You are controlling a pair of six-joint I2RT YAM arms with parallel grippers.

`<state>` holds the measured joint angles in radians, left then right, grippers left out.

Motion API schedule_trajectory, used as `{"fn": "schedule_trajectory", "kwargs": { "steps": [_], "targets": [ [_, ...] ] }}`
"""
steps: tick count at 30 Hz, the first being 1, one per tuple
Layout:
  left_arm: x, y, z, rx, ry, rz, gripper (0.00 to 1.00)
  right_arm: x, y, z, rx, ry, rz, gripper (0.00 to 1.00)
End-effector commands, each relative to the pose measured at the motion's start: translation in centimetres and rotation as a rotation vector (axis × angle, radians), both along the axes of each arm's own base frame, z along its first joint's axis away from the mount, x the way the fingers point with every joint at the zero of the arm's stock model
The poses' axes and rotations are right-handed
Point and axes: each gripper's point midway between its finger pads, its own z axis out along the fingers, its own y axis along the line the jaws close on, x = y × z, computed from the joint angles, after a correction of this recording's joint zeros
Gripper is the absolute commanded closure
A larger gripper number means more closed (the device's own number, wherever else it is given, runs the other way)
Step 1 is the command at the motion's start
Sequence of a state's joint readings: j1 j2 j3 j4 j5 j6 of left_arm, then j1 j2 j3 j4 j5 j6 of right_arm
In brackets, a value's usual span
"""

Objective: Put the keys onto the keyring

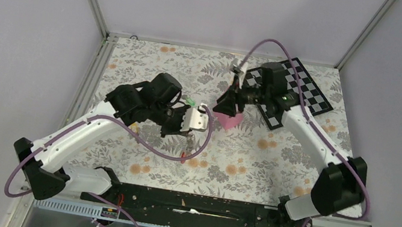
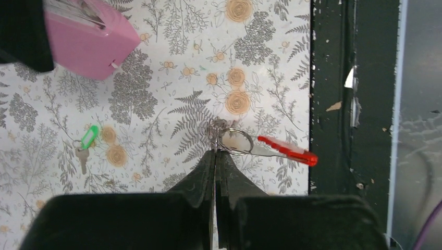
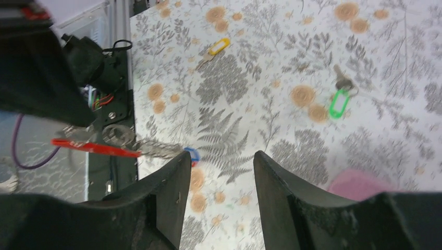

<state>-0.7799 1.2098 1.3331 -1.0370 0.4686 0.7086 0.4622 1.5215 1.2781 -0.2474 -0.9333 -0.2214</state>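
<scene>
A floral-patterned table (image 1: 253, 152) fills the background. A pink pyramid (image 2: 86, 39) sits at the upper left of the left wrist view. At that view's centre, the left gripper (image 2: 215, 152) is clamped on the keyring (image 2: 287, 149), its red bar pointing right. The right gripper (image 3: 221, 156) gapes, holding nothing. A green-tagged key (image 2: 86, 141) lies at left, and a yellow-tagged key (image 3: 216, 48) shows high in the right wrist view.

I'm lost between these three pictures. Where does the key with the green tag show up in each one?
Top external: the green-tagged key is a tiny green speck near the picture's middle, left of the pink pyramid.
Left wrist: lower left.
Right wrist: right of centre, in the upper half.
Shared landmark: the pink pyramid, top left in the left wrist view and bottom right in the right wrist view.
</scene>
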Motion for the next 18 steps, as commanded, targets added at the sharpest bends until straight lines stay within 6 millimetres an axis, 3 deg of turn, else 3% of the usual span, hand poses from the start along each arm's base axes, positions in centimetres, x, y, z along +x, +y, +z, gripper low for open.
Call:
{"fn": "schedule_trajectory", "kwargs": {
  "steps": [1, 10, 15, 18],
  "targets": [
    [-1.8, 0.4, 3.3, -0.084, -0.012, -0.050, 1.00, 3.5, 3.3, 0.3, -0.090, -0.072, -0.046, 0.45],
    [-4.6, 0.4, 6.2, -0.166, 0.059, -0.099, 1.00, 10.8, 10.0, -4.2, -0.263, -0.087, -0.190, 0.41],
    [-5.1, 0.6, 6.2, -0.165, 0.082, -0.101, 1.00, 13.0, 13.4, -6.5, -0.328, -0.132, -0.253, 0.39],
    [-5.3, 0.6, 6.2, -0.163, 0.093, -0.103, 1.00, 14.2, 14.4, -8.5, -0.363, -0.141, -0.286, 0.38]
  ]
}}
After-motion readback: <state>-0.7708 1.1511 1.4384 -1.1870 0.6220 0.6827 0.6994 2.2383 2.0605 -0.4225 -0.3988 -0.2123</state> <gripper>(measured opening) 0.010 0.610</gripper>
